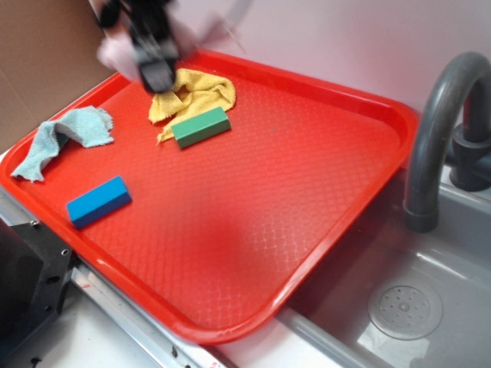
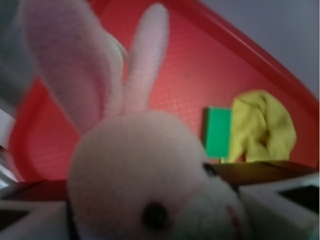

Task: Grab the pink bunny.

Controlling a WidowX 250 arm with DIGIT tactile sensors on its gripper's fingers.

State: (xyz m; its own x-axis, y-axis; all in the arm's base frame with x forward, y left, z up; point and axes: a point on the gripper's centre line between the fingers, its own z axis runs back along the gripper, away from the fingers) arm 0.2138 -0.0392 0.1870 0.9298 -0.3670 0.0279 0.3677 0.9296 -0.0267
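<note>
The gripper (image 1: 156, 73) is closed on the pink bunny (image 2: 145, 175), whose head fills the space between the jaws in the wrist view, ears pointing away from the hand. In the exterior view the hand is blurred, raised over the far left part of the red tray (image 1: 353, 222), with pale pink showing around it, so the toy looks lifted clear of the surface.

To finish the grab well, I judge the squeeze should hold steady while the lift goes straight up; the plush is soft and could slip if the jaws ease.

Just beneath the hand lies the yellow cloth (image 1: 196, 93), with the green block (image 1: 201, 126) touching its near edge. Farther off are the grey-blue cloth (image 1: 65, 138) and the blue block (image 1: 98, 202). The tray rim runs close behind the hand; open tray lies toward the grey faucet (image 1: 437, 130) and sink (image 1: 430, 291), well apart.
</note>
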